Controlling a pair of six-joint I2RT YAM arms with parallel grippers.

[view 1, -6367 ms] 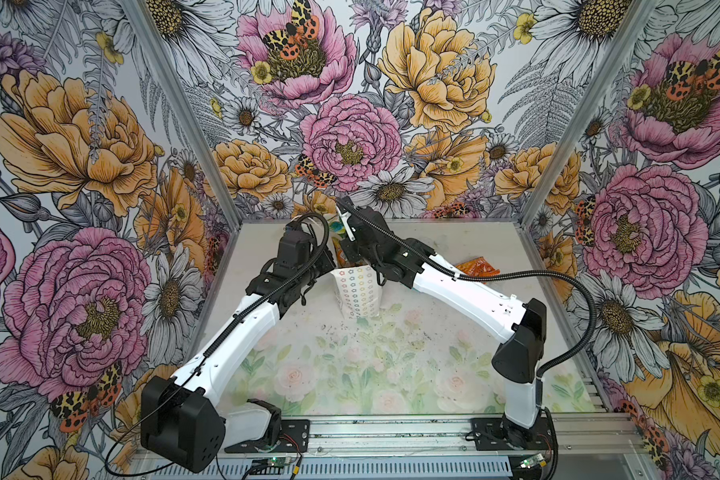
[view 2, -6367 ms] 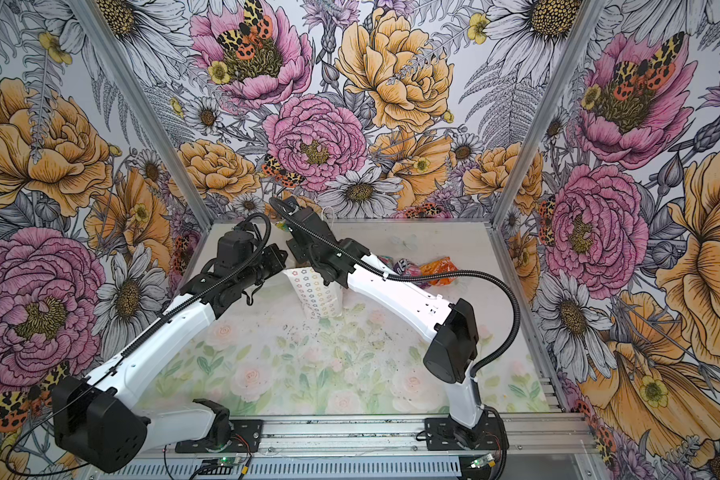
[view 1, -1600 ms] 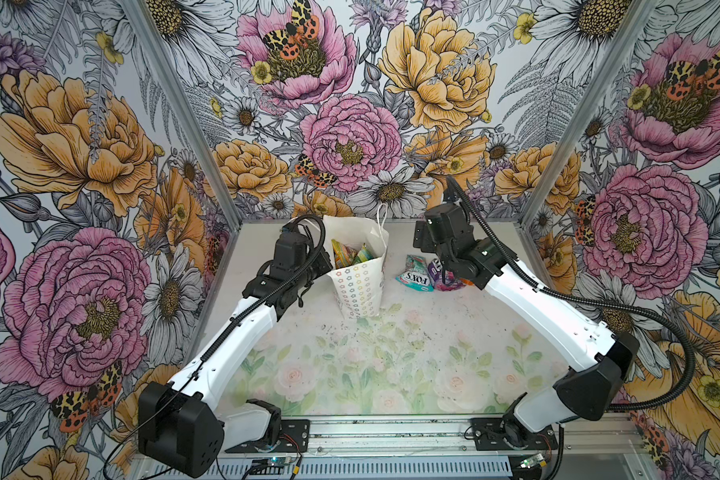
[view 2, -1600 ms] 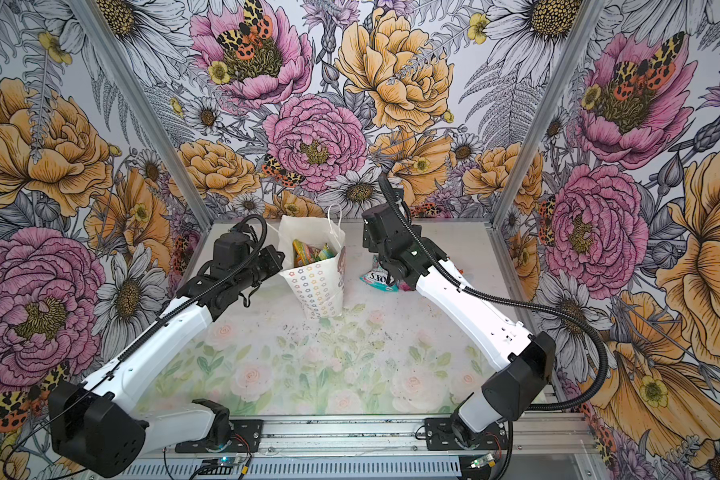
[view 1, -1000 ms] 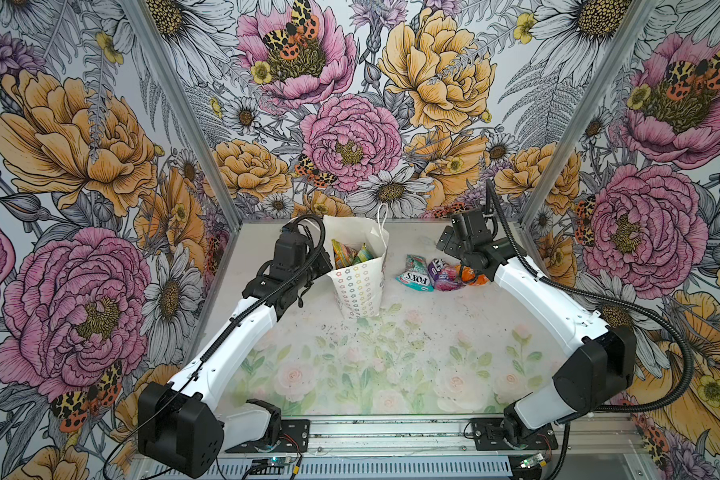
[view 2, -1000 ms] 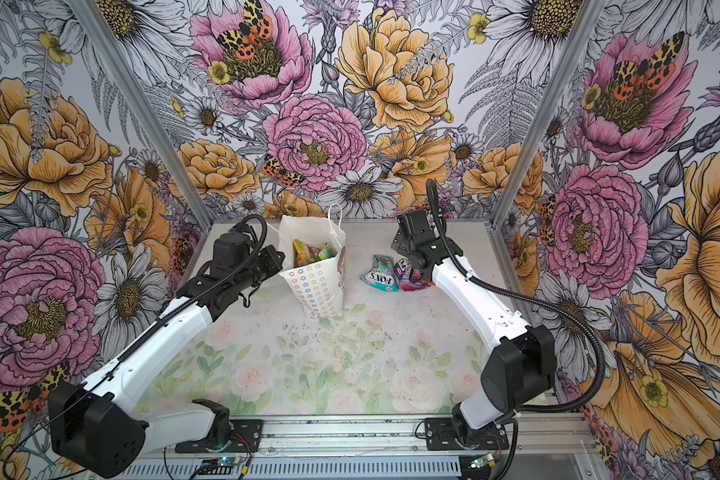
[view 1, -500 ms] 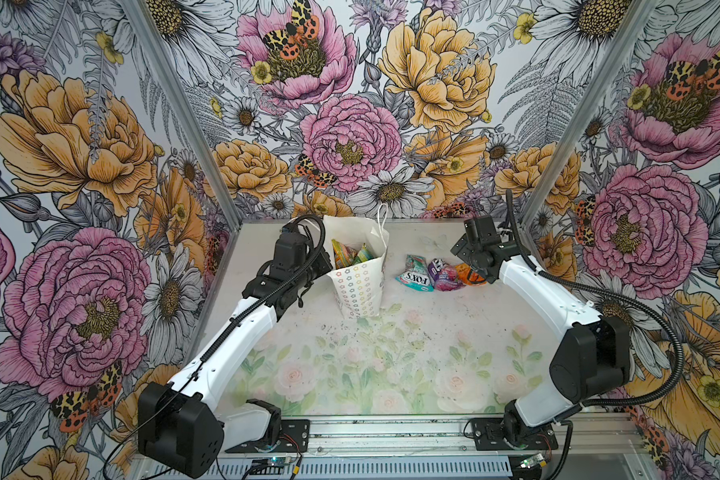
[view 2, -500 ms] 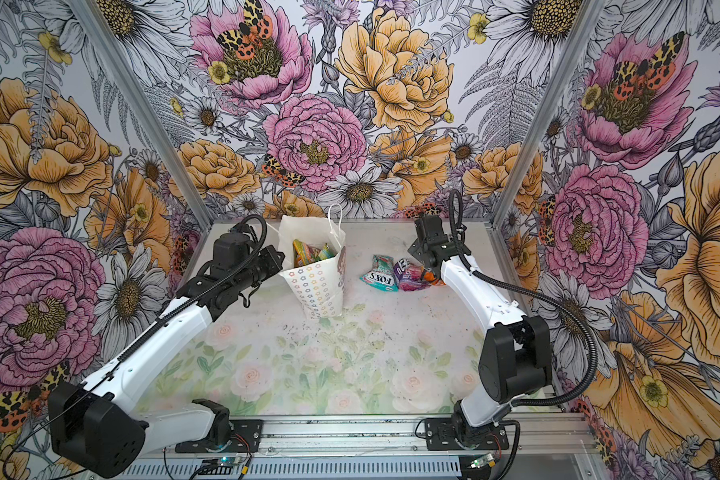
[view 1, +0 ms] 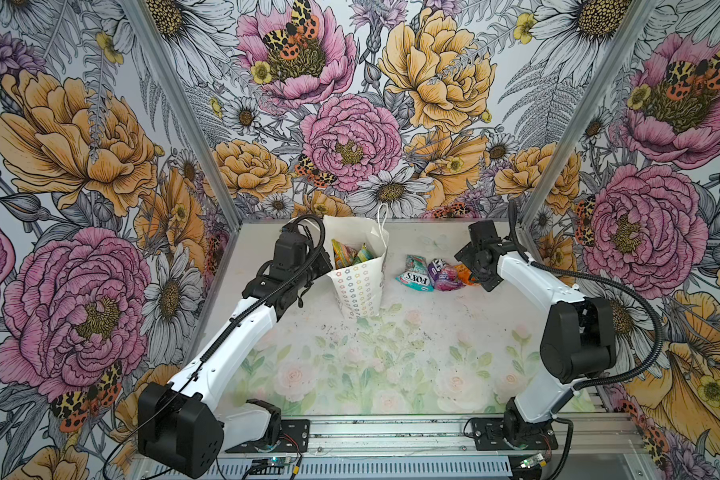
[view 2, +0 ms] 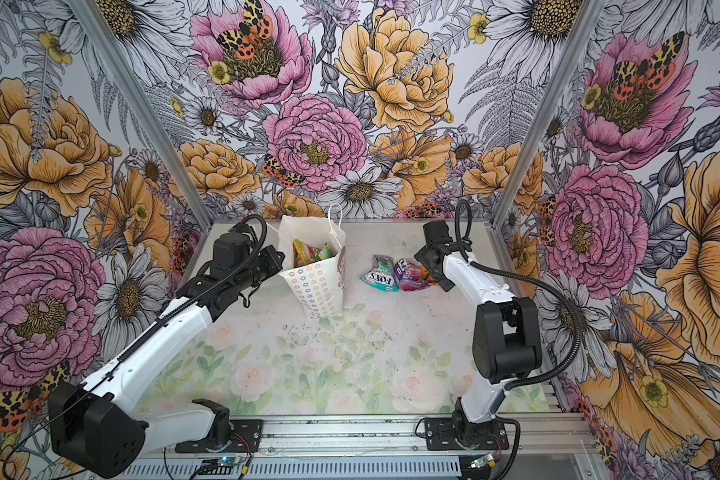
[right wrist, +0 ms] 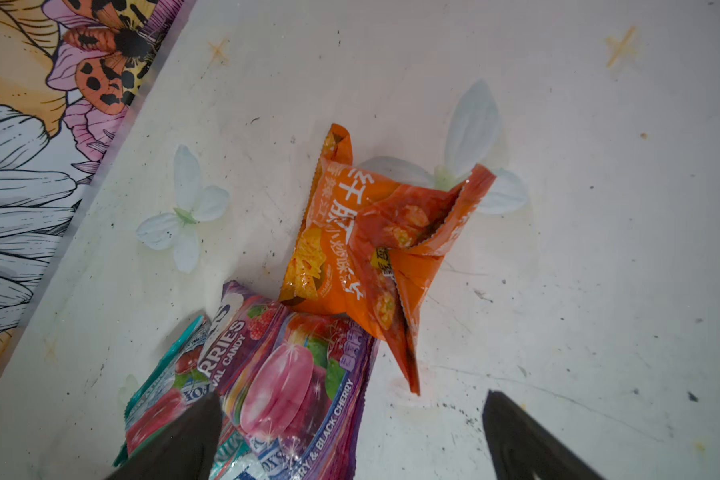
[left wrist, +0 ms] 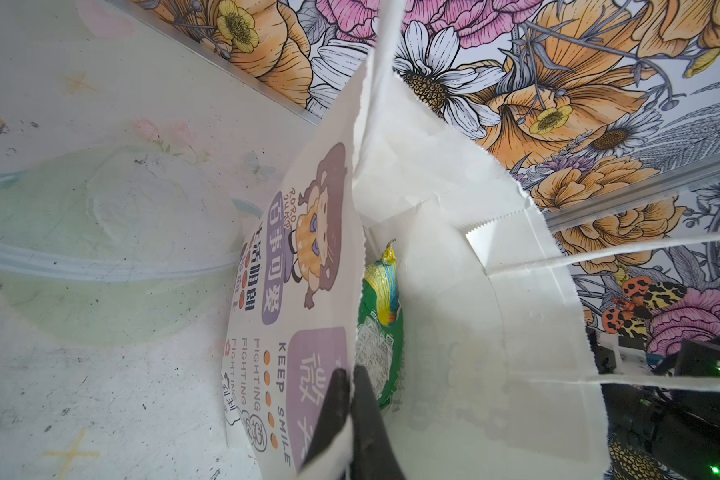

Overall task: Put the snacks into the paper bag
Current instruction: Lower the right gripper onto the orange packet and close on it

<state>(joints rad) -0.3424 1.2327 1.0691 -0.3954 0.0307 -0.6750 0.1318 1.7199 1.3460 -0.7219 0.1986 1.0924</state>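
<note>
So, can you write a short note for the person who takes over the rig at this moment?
Left gripper: shut on the paper bag rim, holding the bag upright and open.
Right gripper: open, empty, over the loose packets.
Done: several snacks are in the bag.
Left: teal packet, purple packet and orange packet lie together on the table, apart from the bag.

The left arm (view 1: 233,345) reaches from its base at the near left, with the forearm angled up toward the far centre. The left gripper (left wrist: 351,376) is closed. Its two black fingers (left wrist: 333,399) are pinched together on the edge of the paper bag (left wrist: 433,249). The right arm (view 1: 533,282) is folded with the elbow raised and the forearm directed inward at the far right. The right gripper (right wrist: 352,397) points downward with its fingers (right wrist: 184,436) spread wide, gripping nothing.
</note>
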